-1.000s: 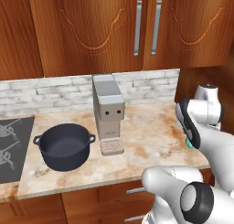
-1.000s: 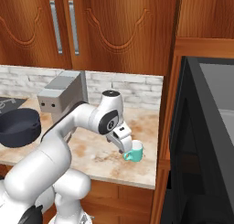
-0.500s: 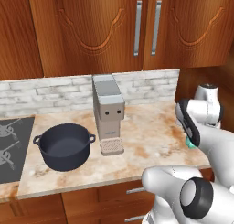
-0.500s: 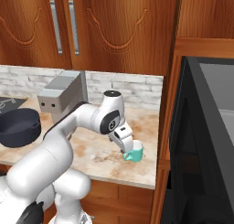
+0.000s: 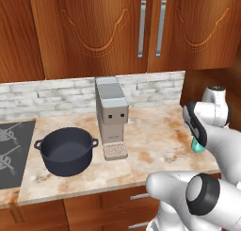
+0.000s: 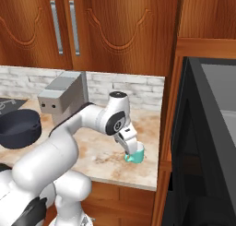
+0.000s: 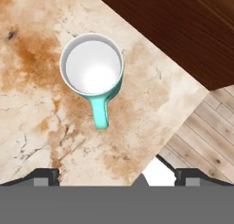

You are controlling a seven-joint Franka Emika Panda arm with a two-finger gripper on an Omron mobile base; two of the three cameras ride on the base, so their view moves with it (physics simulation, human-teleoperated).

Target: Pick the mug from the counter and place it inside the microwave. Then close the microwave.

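Pincer (image 7: 117, 175) is spread wide above the mug (image 7: 93, 72) on the bench (image 7: 36, 109); I'd centre on the rim, drop straight down, then squeeze, avoiding the handle.

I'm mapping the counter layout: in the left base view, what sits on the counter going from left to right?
Stovetop → dark pot → grey coffee machine → gripper over the teal mug at the counter's right end.
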